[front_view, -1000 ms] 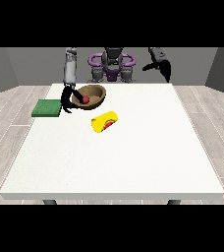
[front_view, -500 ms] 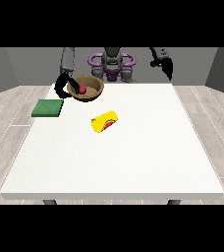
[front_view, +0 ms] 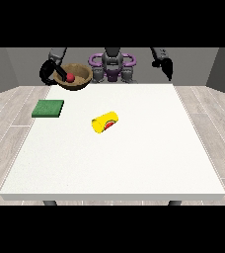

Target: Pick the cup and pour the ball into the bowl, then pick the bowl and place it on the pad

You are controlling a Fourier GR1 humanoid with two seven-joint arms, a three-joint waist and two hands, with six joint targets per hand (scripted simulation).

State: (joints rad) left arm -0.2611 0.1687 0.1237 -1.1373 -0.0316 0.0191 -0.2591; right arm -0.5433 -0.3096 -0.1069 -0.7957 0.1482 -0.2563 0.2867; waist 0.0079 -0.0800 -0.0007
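On the table (front_view: 134,163) the yellow cup (front_view: 105,122) lies on its side, near the middle. Farther left lies the green pad (front_view: 48,108). At the far left, the robot hand (front_view: 49,74) curls round the rim of the bowl (front_view: 74,76), lifted above the table, with the red ball (front_view: 70,77) inside. The robot hand at the view's right (front_view: 167,67) hangs raised with fingers pointing down; I cannot tell if they are spread.

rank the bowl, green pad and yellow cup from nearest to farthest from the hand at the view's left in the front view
From the hand at the view's left:
1. Bowl, in that hand, raised at the table's far edge, red ball inside.
2. Green pad, below the hand, on the table's left side.
3. Yellow cup, lying on its side mid-table.
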